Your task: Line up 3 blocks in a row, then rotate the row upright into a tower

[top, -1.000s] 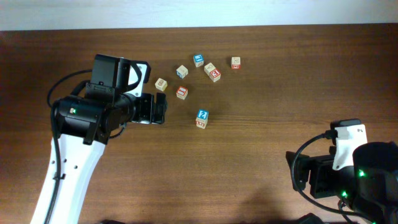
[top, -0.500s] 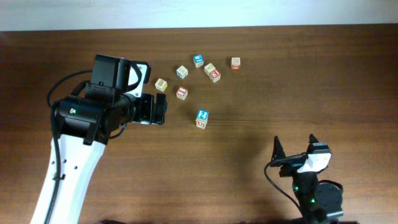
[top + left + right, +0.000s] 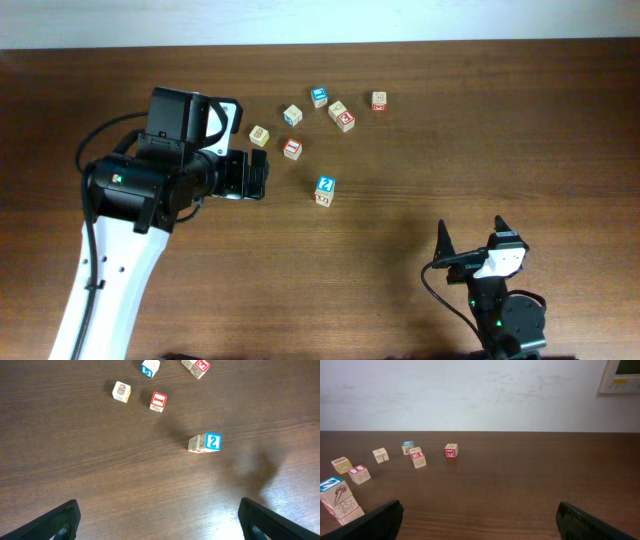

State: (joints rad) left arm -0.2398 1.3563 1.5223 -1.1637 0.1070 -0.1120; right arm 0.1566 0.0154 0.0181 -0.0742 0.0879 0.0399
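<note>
1. The left gripper (image 3: 157, 507) hangs over the table (image 3: 480, 130), released, with its jaws spread wide and nothing between them. Only its two dark fingertips (image 3: 60, 520) show, at the bottom corners of its wrist view.
2. The right gripper (image 3: 479, 509) is also released and empty. It sits low near the front edge of the table, well apart from every block, and faces across the wood towards a pale wall (image 3: 470, 395).
3. The blocks lie scattered on the far middle of the table. From overhead they are beside and beyond the left gripper.
4. The blue-topped block (image 3: 325, 185) bears a white "2" and stands alone, nearest the front, apart from the others. In the right wrist view it seems to rest on another block, but this is hard to tell.
5. The red-framed block (image 3: 292, 148) and the yellow-marked block (image 3: 260, 135) lie just beyond it, near each other but not touching. The yellow-marked block is the one closest to the left gripper.
6. Farther back, five more sit in a loose line:
   - the blue-sided block (image 3: 292, 115)
   - the small blue-faced block (image 3: 319, 97)
   - the tilted red-and-beige pair of touching blocks
   - the end block (image 3: 379, 100), which has a red side
7. Neither gripper touches any block.
</note>
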